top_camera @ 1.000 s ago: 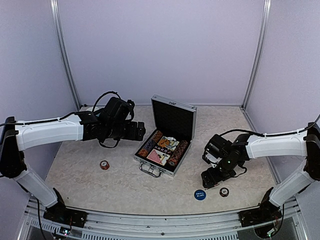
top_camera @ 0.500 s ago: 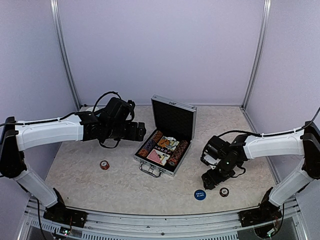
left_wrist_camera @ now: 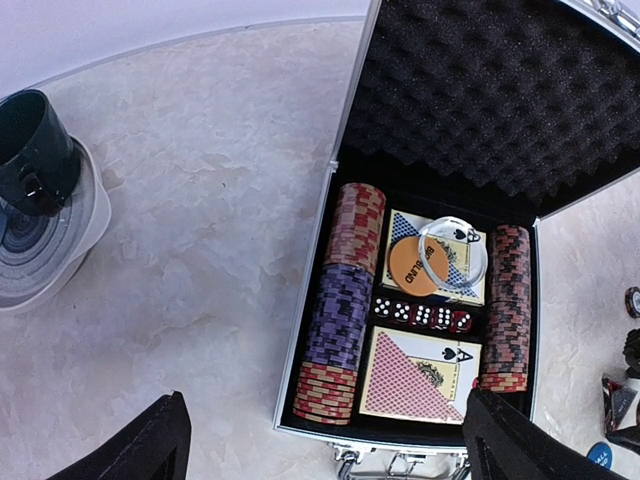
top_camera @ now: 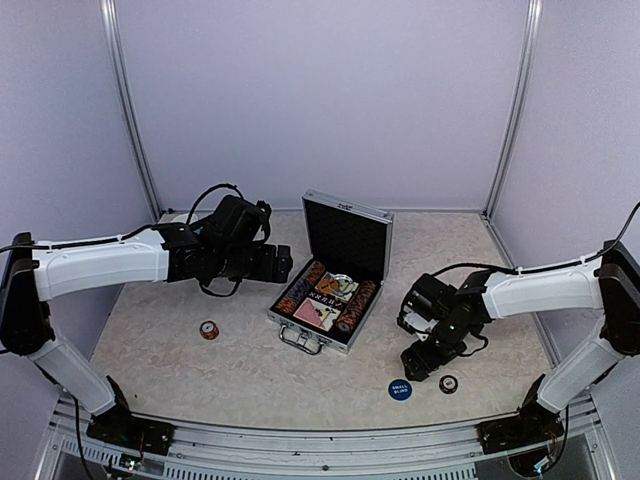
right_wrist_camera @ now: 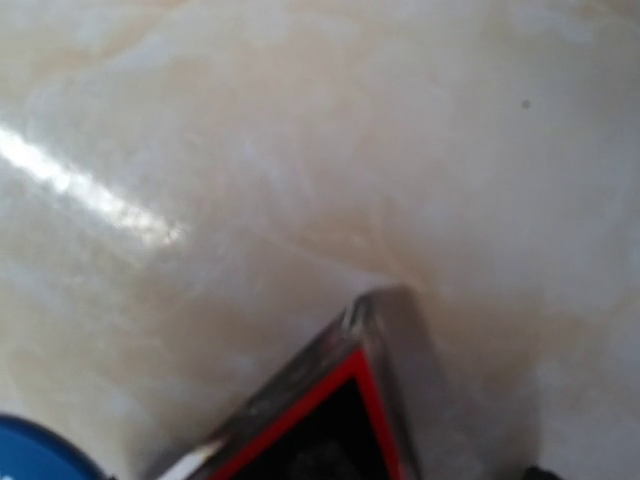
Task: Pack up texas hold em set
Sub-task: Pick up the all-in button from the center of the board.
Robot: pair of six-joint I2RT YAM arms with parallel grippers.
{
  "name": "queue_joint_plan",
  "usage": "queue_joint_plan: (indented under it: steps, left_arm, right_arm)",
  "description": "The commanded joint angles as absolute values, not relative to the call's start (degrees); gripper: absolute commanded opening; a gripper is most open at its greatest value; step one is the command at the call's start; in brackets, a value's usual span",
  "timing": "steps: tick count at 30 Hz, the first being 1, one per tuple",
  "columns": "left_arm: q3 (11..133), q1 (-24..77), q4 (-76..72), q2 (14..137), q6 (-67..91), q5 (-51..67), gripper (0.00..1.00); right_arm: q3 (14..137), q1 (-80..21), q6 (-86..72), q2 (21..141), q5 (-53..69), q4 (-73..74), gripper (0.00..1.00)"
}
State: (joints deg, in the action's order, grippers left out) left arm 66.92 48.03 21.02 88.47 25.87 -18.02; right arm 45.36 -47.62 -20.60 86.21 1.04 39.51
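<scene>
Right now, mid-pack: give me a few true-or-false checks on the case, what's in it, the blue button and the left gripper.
1. The aluminium case stands open. True.
2. The blue small-blind button is packed in the case. False: it lies on the table, close to the right gripper.
3. The red dice lie in a row between the two card decks. True.
4. The left gripper is shut on a chip. False: it is open and empty, left of the case.
</scene>
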Motion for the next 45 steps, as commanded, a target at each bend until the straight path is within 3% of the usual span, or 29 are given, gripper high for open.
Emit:
queue_joint_plan:
  steps: [1,9,25,39,45]
  left_arm:
    - [68.7,48.3,20.6,89.0,25.6,-17.8,0.94]
    - [68.5,48.3,20.5,89.2,25.6,-17.1,0.94]
    - [68.0,48.3,20.3,89.2,26.0,-16.7,0.94]
    - [67.5,48.3,20.6,88.9,26.2,-16.8,0.94]
    - [67.3,48.3,20.6,88.4,26.3,-17.3,0.94]
  right_arm:
    - [46.3,-48.3,-20.3,87.4,1.3,39.0,0.86]
    - [46.8,-48.4,-20.5,88.0,0.4,39.1,0.77]
    - [46.7,-50.8,-21.8,88.0,-1.7,40.9,0.79]
    - [48.0,-50.8,-22.1,86.7,-3.7,40.4,0.59]
    - [50.5,-50.8,-21.5,86.2,-3.8,40.6,0.56]
